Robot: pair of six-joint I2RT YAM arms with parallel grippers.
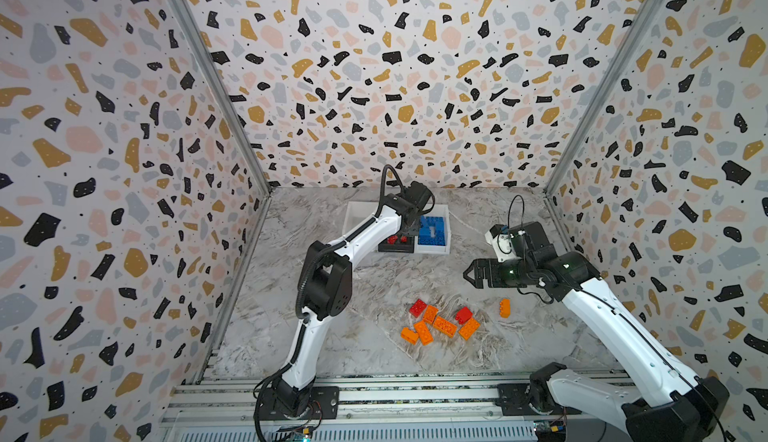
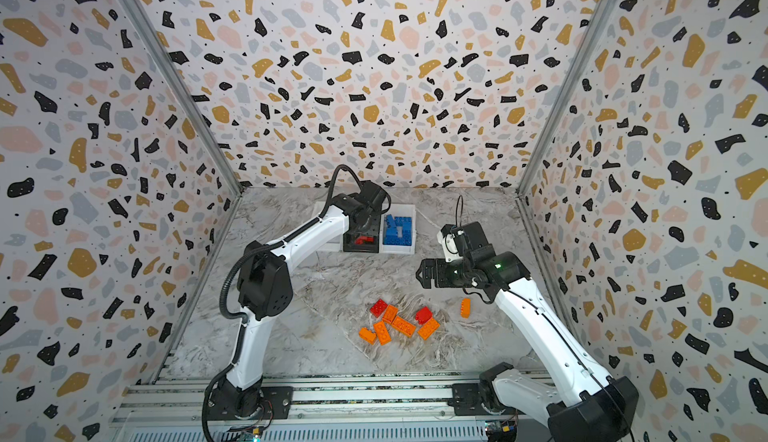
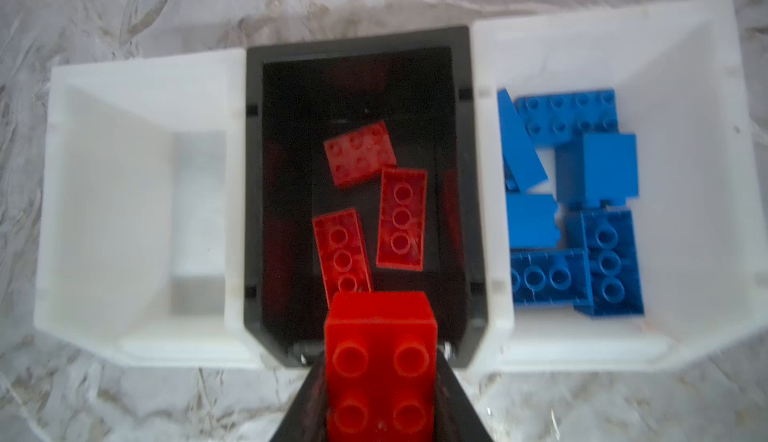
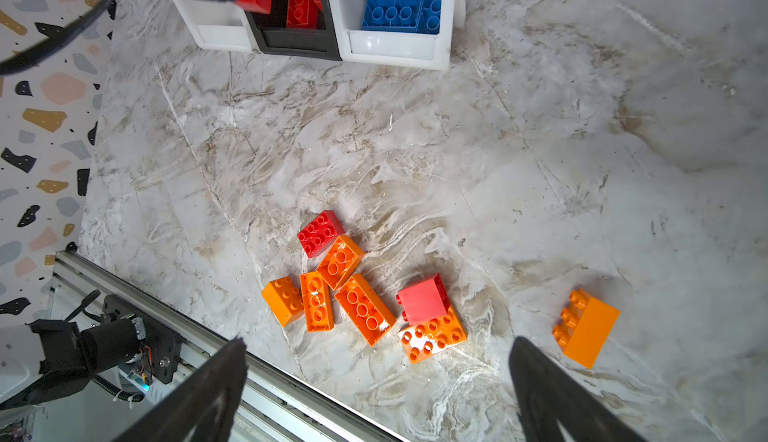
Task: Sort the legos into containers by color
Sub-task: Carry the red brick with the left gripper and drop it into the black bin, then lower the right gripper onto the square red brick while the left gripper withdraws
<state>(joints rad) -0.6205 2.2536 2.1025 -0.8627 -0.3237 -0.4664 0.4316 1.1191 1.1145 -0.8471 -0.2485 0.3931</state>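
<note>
My left gripper (image 3: 380, 377) is shut on a square red lego (image 3: 380, 327), held over the near end of the black container (image 3: 253, 194), which has three red legos (image 3: 359, 153) in it. The white container (image 3: 685, 169) on one side holds several blue legos (image 3: 565, 115). The white container (image 3: 137, 194) on the other side is empty. In both top views my left gripper (image 1: 409, 227) hangs above the containers. My right gripper (image 1: 467, 274) (image 4: 378, 342) stands open in the air, holding nothing. Below it lie several orange legos (image 4: 363, 309) and two red ones (image 4: 320, 234) (image 4: 422, 300).
One orange lego (image 1: 504, 308) (image 4: 586, 327) lies apart, to the right of the pile. The aluminium rail (image 1: 374, 394) with both arm bases runs along the table's front edge. Patterned walls close in the left, right and back sides.
</note>
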